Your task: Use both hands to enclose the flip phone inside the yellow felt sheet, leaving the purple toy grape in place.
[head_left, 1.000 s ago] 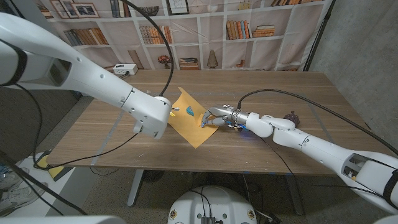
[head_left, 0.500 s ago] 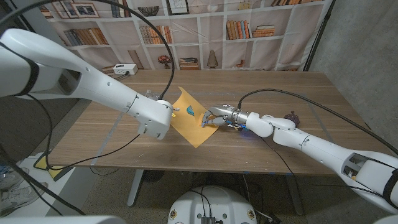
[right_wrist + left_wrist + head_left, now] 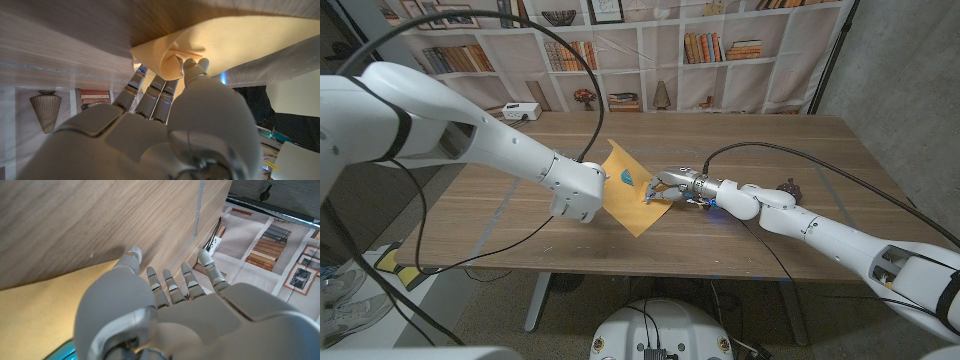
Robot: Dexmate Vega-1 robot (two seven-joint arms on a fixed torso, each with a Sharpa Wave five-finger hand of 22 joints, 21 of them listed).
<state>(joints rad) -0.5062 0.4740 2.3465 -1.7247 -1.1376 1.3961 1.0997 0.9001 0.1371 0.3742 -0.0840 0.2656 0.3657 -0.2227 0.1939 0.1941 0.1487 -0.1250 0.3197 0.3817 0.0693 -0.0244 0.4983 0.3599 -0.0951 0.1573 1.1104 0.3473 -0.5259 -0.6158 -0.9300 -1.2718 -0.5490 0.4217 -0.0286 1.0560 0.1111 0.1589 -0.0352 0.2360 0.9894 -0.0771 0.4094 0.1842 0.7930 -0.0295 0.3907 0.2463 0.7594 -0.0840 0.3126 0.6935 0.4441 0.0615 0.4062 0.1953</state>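
Bookshelves line the far wall behind a wooden worktop (image 3: 740, 150) on which the wrapping takes place. Right hand (image 3: 672, 187): its fingers (image 3: 150, 95) and thumb pinch the right corner of the yellow felt sheet (image 3: 632, 195), lifted and bunched into a soft fold in the right wrist view. Left hand (image 3: 582, 192): stands at the sheet's left edge; in the left wrist view its fingers (image 3: 170, 285) are spread and extended over the felt and the wood, apparently holding nothing. Whether they press on the sheet cannot be told.

The sheet lies near mid-worktop as a diamond. A small teal-blue object, presumably the flip phone (image 3: 625, 179), rests on its far half, between the two hands. The purple toy grape (image 3: 790, 187) sits well apart to the right, beside the right forearm.

Handling, as judged: the felt is light, limp and slightly grippy, so it creases where pinched and should be taken at corners or edges. The phone is rigid, smooth and heavier; it likely anchors the sheet but could slide if the felt is tugged sharply.
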